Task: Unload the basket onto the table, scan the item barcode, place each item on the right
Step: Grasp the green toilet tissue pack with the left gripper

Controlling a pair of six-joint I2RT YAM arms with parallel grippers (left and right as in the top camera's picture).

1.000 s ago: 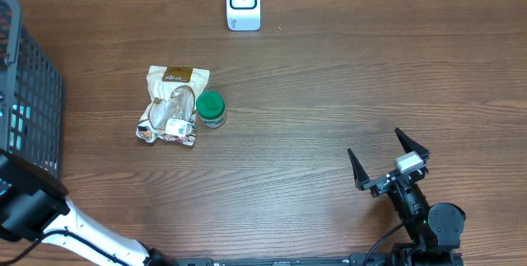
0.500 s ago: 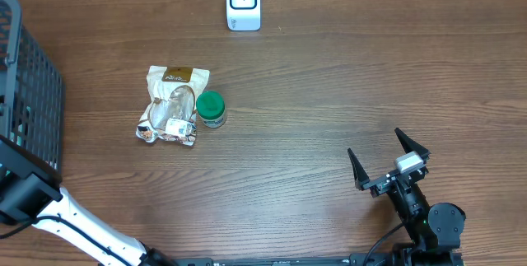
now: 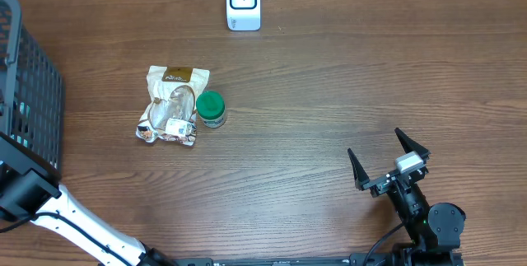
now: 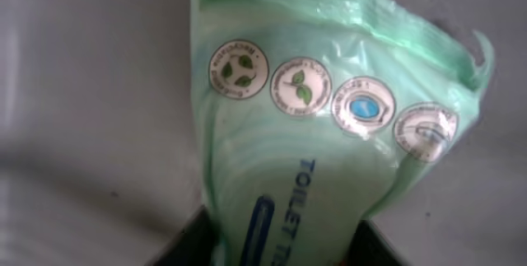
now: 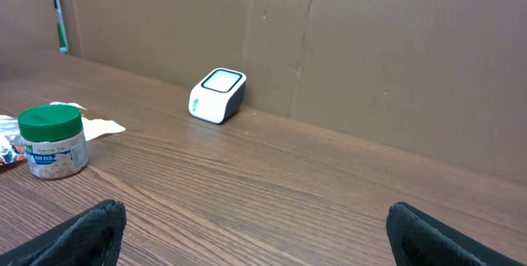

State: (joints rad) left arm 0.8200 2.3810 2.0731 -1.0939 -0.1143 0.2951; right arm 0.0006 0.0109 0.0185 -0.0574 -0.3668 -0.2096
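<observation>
Pale-green plastic toilet-tissue pack (image 4: 313,134) | pinched by left gripper (image 4: 284,243) for carrying to white box scanner (image 3: 243,2), 12 o'clock | right gripper (image 3: 387,163) wide, empty

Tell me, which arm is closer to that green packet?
Left. The left gripper grips the green packet between its fingers. The right gripper sits open toward the table's right side, and a white packet shows in its camera view.

Of the left gripper (image 4: 284,241) you see only finger corners at btm edge. The green pack (image 4: 329,159) between them is cropped below, lettering cut off & blurry. Overhead, that gripper's at the left edge; basket (image 3: 33,93) cropped at left.
</observation>
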